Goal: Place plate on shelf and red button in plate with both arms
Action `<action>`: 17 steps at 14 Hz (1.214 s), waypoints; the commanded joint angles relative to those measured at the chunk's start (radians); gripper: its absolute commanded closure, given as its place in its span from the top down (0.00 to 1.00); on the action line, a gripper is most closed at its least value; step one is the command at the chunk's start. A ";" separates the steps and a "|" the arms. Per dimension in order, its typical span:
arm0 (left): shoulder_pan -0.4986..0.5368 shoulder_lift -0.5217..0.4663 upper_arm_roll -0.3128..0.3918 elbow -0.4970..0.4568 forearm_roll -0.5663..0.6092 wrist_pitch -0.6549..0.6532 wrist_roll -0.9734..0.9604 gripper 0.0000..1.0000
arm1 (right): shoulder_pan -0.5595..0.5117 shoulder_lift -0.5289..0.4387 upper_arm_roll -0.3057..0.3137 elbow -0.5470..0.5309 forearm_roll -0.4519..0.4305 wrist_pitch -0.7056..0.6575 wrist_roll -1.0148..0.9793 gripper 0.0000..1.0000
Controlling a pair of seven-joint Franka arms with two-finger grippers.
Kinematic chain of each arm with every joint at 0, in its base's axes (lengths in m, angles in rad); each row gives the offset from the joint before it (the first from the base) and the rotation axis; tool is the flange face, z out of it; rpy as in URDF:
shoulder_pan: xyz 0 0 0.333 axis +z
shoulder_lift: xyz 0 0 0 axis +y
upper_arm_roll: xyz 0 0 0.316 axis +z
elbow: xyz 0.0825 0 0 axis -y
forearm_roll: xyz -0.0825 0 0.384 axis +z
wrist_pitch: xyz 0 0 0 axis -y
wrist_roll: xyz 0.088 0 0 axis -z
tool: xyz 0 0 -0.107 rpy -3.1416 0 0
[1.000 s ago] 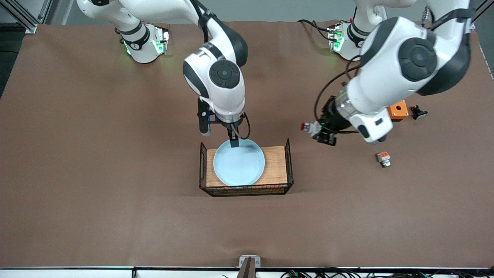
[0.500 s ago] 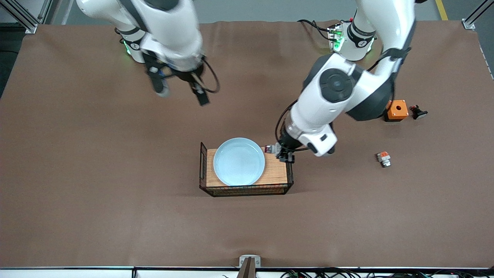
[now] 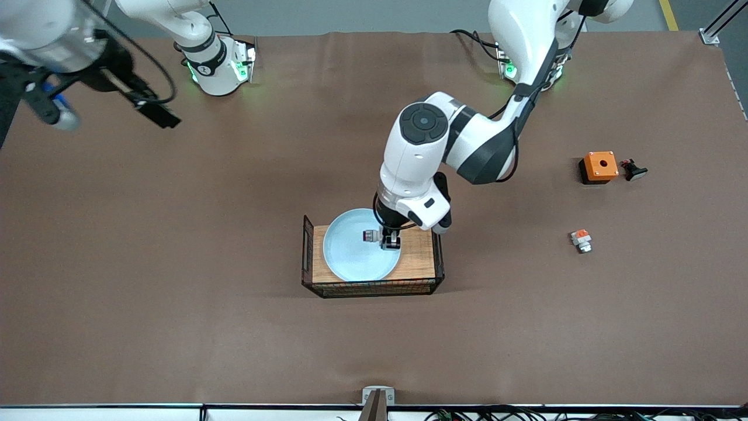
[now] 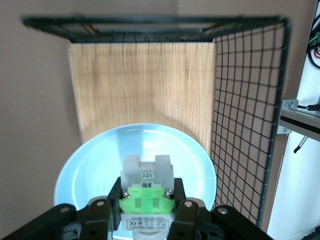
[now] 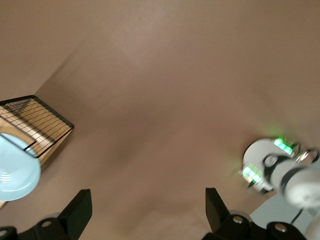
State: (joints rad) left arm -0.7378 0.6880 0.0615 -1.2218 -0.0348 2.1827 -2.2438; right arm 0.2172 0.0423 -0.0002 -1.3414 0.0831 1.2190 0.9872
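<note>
Plate [image 3: 350,254] lies flat on the wooden floor of the wire-sided tray [image 3: 308,250] near the middle of the table, so you may judge that half of the job done. It sits toward the right arm's end of the tray, leaving a strip of bare board toward the left arm's end.

You have the left gripper [image 3: 390,241] low over the plate, at its rim on the left arm's side. Its fingers [image 4: 98,212] are pressed in on the red button [image 4: 147,187], a small white-and-green switch piece. In the left wrist view the piece sits square between the pads, its white end pointing out over the plate's bowl. I cannot tell whether it touches the plate yet. Held this way, it should drop or set down inside the rim rather than on the board.

Your right gripper [image 3: 99,99] is still moving away fast, high over the table toward the right arm's end, well apart from the tray. Its fingers [image 5: 80,210] are spread wide and hold nothing.

Lying untouched near the left arm's end of the table are an orange box [image 3: 598,166], a small black part [image 3: 633,170] just beside it, and a white piece with an orange block [image 3: 581,240].

Remaining, in my judgement: release the button onto the plate and withdraw.
</note>
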 commanded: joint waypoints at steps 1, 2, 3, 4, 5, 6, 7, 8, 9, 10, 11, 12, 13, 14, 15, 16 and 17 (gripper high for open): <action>-0.017 0.048 0.027 0.036 0.018 0.069 -0.080 0.01 | -0.146 -0.044 0.019 -0.071 0.018 0.007 -0.256 1.00; -0.017 0.054 0.027 0.036 0.018 0.090 -0.097 0.01 | -0.191 -0.047 0.017 -0.085 0.018 0.010 -0.339 1.00; -0.018 0.062 0.027 0.038 0.016 0.095 -0.099 0.01 | -0.237 -0.048 0.017 -0.102 0.017 0.022 -0.429 1.00; -0.024 0.068 0.027 0.038 0.018 0.095 -0.099 0.01 | -0.281 -0.048 0.017 -0.114 0.017 0.036 -0.514 1.00; -0.035 0.077 0.029 0.038 0.018 0.098 -0.099 0.01 | -0.314 -0.053 0.017 -0.137 0.014 0.056 -0.583 1.00; -0.040 0.088 0.028 0.038 0.018 0.120 -0.096 0.01 | -0.329 -0.070 0.017 -0.168 0.007 0.091 -0.635 1.00; -0.040 0.100 0.024 0.036 0.016 0.147 -0.092 0.01 | -0.341 -0.099 0.017 -0.217 0.000 0.141 -0.692 1.00; -0.041 0.108 0.023 0.036 0.016 0.156 -0.089 0.01 | -0.349 -0.123 0.017 -0.258 -0.012 0.186 -0.741 1.00; -0.051 0.111 0.021 0.036 0.016 0.157 -0.088 0.01 | -0.351 -0.142 0.017 -0.280 -0.022 0.215 -0.789 1.00; -0.055 0.111 0.021 0.036 0.016 0.157 -0.088 0.01 | -0.351 -0.148 0.019 -0.279 -0.025 0.220 -0.815 1.00; -0.060 0.111 0.021 0.036 0.016 0.157 -0.085 0.01 | -0.348 -0.159 0.020 -0.274 -0.025 0.220 -0.828 1.00; -0.060 0.108 0.018 0.034 0.016 0.151 -0.070 0.15 | -0.342 -0.165 0.029 -0.271 -0.025 0.226 -0.828 1.00; -0.060 0.105 0.018 0.034 0.016 0.140 -0.057 0.56 | -0.322 -0.165 0.035 -0.260 -0.025 0.226 -0.825 1.00; -0.060 0.104 0.021 0.034 0.016 0.109 -0.050 0.95 | -0.306 -0.165 0.045 -0.256 -0.025 0.229 -0.814 1.00; -0.058 0.100 0.014 0.034 0.016 0.077 -0.028 1.00 | -0.294 -0.165 0.049 -0.249 -0.025 0.234 -0.809 1.00; -0.058 0.093 0.011 0.036 0.016 0.046 -0.002 1.00 | -0.289 -0.165 0.061 -0.246 -0.026 0.240 -0.808 1.00; -0.054 0.081 0.011 0.036 0.015 0.022 0.013 1.00 | -0.289 -0.163 0.072 -0.243 -0.026 0.246 -0.806 1.00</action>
State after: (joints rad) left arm -0.7917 0.7872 0.0707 -1.2015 -0.0347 2.2649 -2.2613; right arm -0.0779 -0.1079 0.0554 -1.5726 0.0711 1.4455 0.1788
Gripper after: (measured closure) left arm 0.233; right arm 0.000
